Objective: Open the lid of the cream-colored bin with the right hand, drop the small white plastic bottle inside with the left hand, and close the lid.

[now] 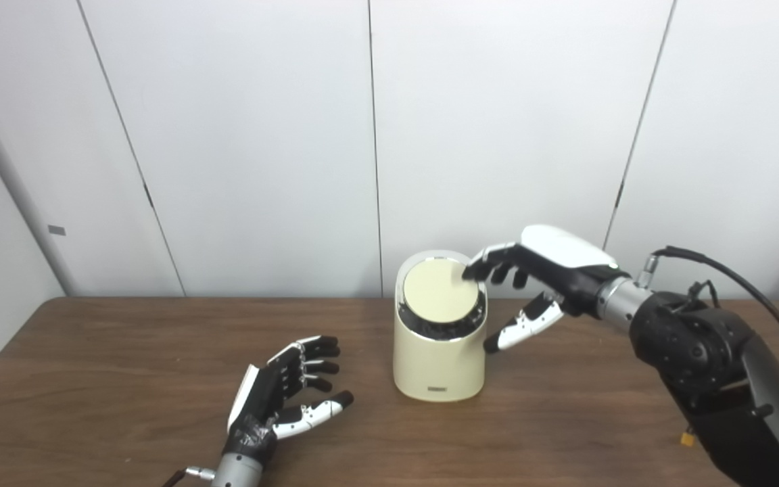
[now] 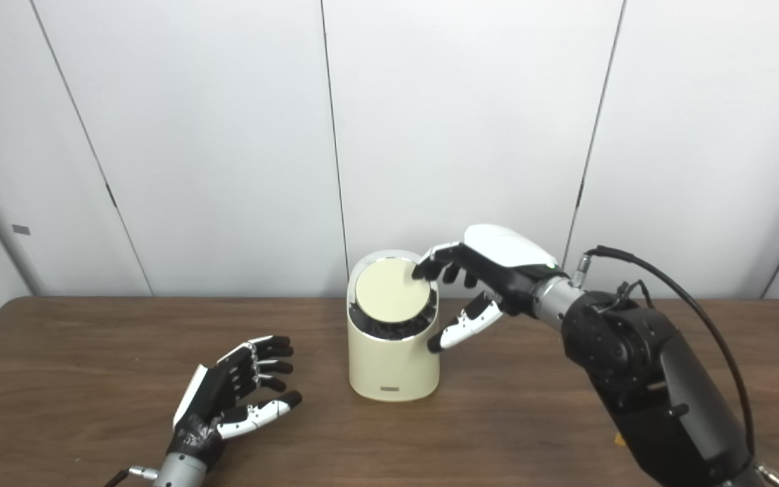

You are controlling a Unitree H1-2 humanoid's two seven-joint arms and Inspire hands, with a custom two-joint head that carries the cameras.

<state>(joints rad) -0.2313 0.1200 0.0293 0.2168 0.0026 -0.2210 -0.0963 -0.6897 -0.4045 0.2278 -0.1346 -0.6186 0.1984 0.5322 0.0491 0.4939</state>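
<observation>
The fingers of the right hand are curled forward and rest on the far right edge of the lid, its thumb hanging loose beside the bin's wall; they grip nothing. The fingers of the left hand are spread apart, palm toward the bin, and hold nothing.

The wooden table carries everything. The right arm reaches in from its right side. The cream-colored bin stands upright near the middle of the table, closer to the far edge. Its round lid sits in the top opening, tilted toward the camera, with a dark gap showing under its near edge. The left hand lies well apart from the bin, toward the near left edge.

The small white plastic bottle is in neither view: not on the table, not in either hand. It may already be inside the bin, though the pictures cannot confirm that. If so, only seating the lid is left; the fingertips on it suit a press either way.
</observation>
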